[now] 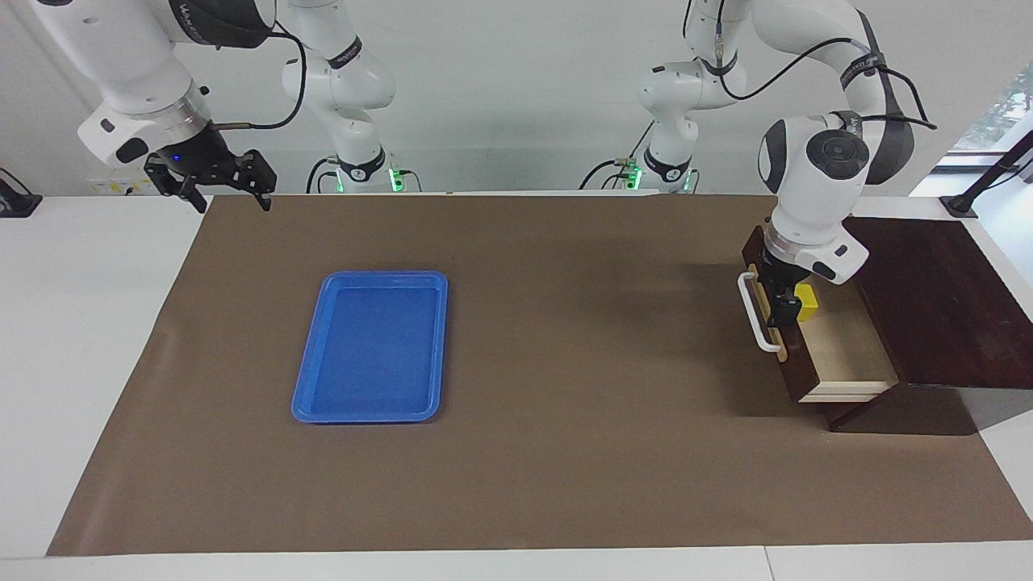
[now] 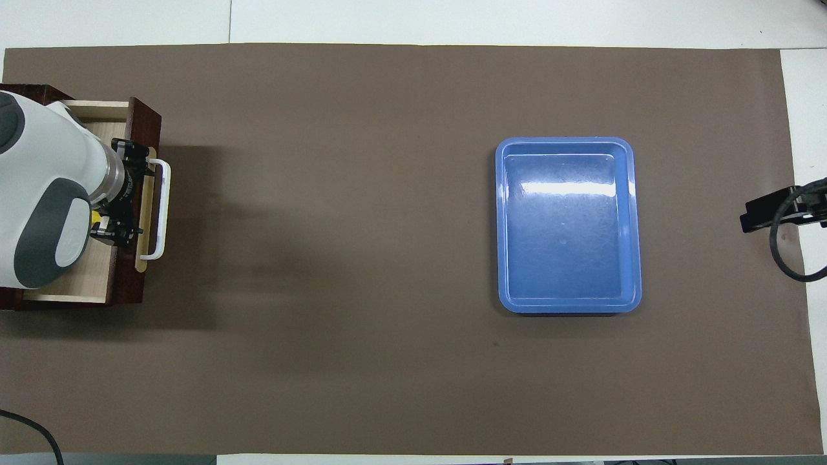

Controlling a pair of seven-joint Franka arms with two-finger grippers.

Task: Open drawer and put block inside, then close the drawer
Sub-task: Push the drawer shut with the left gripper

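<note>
Now, drawer [image 1: 839, 355]: rigid wood, slides; push its front.
Block [image 1: 805, 302]: light, hard, resting inside.
Left gripper [image 1: 776, 300]: spread, at drawer front.
Right gripper [image 1: 228, 187]: spread, waiting.

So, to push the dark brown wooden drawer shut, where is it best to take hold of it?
Take the white bar handle on the dark brown wooden drawer front. It stands off the front on a tan strip, leaving a gap for fingers. Come from above, across the bar, where the left hand hangs.
</note>
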